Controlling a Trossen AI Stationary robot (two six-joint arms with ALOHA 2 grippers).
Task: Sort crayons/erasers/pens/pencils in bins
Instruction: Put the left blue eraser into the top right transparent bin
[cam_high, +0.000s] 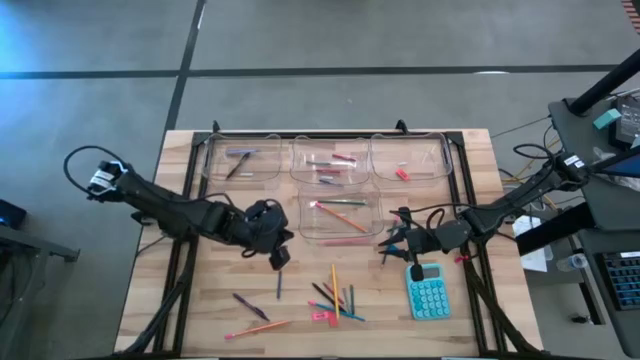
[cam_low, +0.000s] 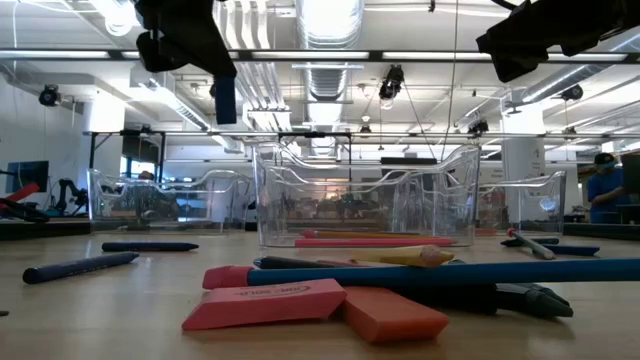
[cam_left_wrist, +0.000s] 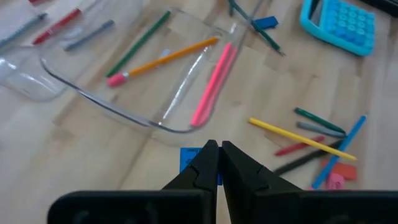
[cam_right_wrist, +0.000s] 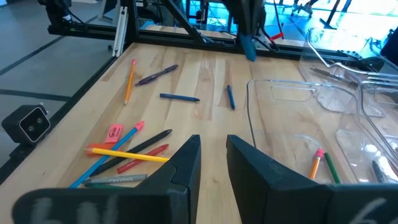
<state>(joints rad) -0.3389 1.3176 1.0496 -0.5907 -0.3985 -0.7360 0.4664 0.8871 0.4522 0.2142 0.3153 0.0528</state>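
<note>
My left gripper (cam_high: 279, 256) hangs over the table's left middle, just left of the near bin (cam_high: 340, 216), and is shut on a small blue eraser (cam_low: 225, 100). That bin holds pencils (cam_left_wrist: 163, 56). Three more bins stand in the far row: pens (cam_high: 240, 158) in the left one, crayons (cam_high: 330, 160) in the middle one, a red eraser (cam_high: 402, 173) in the right one. Loose pencils, pens, crayons and pink erasers (cam_high: 335, 298) lie near the front edge. My right gripper (cam_right_wrist: 213, 146) is nearly shut, with nothing in it, beside that bin's right end. My left gripper pinches the blue eraser's upper end (cam_low: 224, 82) between its two fingers. The fingers slant down from the table's left. The eraser hangs below the fingertips, lifted clear of the table; in the wrist view only a blue corner (cam_left_wrist: 188, 159) shows behind the fingers.
A teal calculator (cam_high: 429, 292) lies at the right front, below my right gripper. Two dark pens (cam_high: 250, 305) and an orange pencil (cam_high: 256, 327) lie at the left front. A black frame runs along the table's left, right and far edges.
</note>
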